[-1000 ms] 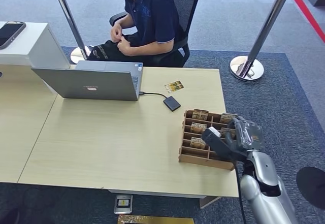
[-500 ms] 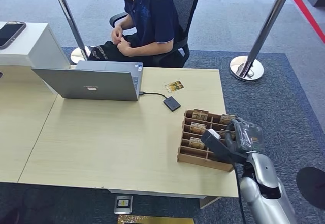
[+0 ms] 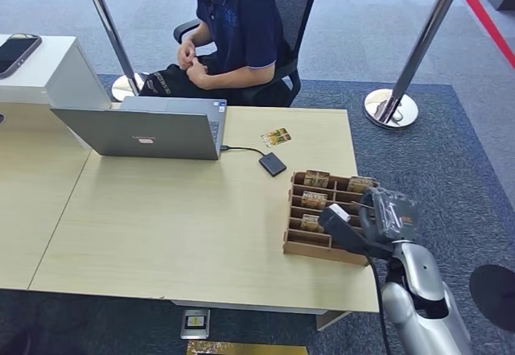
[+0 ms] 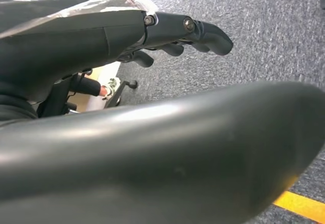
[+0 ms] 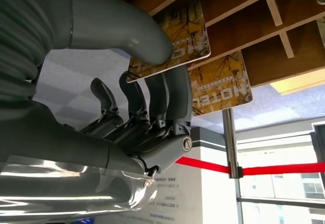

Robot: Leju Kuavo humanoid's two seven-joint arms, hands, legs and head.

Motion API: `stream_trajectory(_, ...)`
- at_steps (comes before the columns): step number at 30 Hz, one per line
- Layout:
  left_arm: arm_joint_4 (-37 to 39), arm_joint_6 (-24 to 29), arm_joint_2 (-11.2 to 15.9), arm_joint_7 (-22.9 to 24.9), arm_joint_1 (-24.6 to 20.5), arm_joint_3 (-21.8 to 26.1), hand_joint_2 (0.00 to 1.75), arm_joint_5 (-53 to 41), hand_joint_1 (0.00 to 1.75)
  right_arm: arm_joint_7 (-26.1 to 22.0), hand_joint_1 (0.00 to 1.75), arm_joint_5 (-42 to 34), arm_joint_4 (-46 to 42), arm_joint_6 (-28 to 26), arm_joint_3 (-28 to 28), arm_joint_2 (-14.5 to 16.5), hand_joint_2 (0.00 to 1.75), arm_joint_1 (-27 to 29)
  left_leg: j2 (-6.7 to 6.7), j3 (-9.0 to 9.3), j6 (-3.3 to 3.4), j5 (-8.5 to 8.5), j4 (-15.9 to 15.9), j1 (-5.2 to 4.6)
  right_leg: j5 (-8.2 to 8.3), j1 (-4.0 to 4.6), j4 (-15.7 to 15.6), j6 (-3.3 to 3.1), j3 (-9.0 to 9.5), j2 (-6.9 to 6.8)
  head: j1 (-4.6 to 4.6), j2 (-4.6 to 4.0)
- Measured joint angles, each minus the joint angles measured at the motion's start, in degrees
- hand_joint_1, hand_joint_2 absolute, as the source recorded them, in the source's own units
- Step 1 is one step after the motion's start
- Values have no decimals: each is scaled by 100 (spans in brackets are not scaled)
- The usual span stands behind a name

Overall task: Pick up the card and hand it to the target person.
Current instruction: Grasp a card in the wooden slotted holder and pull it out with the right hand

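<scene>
Right robot hand (image 5: 153,107) pinches a yellow hotel card (image 5: 172,36) between its thick grey thumb, pressed on the card's face, and its darker fingers (image 5: 178,94) behind it; in the head view this right robot hand (image 3: 389,214) sits at the 3 o'clock end of a wooden card rack (image 3: 303,246), so the card is at the rack, still partly in a slot. A second card (image 5: 220,84) stands in the next slot just beside the held one. The rack rests near the desk's (image 3: 182,226) 4 o'clock corner, with more cards upright in its compartments. At about 11 o'clock from the rack lies a small dark drive (image 3: 272,163), cabled to a grey laptop (image 3: 146,134), and a loose card (image 3: 276,137) lies just beyond the drive. A person (image 3: 236,33) in a dark blue shirt sits on an office chair at 12 o'clock behind the desk. Left robot hand (image 4: 184,31) hangs over grey carpet, its fingers loosely apart and holding nothing.
</scene>
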Motion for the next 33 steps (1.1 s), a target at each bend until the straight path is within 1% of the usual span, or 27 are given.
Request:
stream_trajectory(12,0,-17,0,-10,0,0,0,-27,0,-14,140,41,-199,4,4,-105,175,-10,0,-1,0,0,0,0,0,0,0,0,0,0,0,0)
stream_trajectory(17,0,-9,0,-48,1,0,0,13,0,-183,140,-7,-345,57,26,-236,175,-111,0,-2,0,0,0,0,1,-1,0,1,1,0,-1,0)
stream_trajectory(28,0,40,0,-105,0,5,0,83,0,-525,136,-588,-640,248,288,-663,175,-911,-1,-1,1,1,2,-1,2,-1,2,3,2,0,1,0)
stream_trajectory(33,0,50,0,-91,-7,12,0,62,0,-637,137,-788,-690,305,540,-714,175,-1362,-1,-2,1,1,2,-1,2,-1,3,3,2,0,0,1)
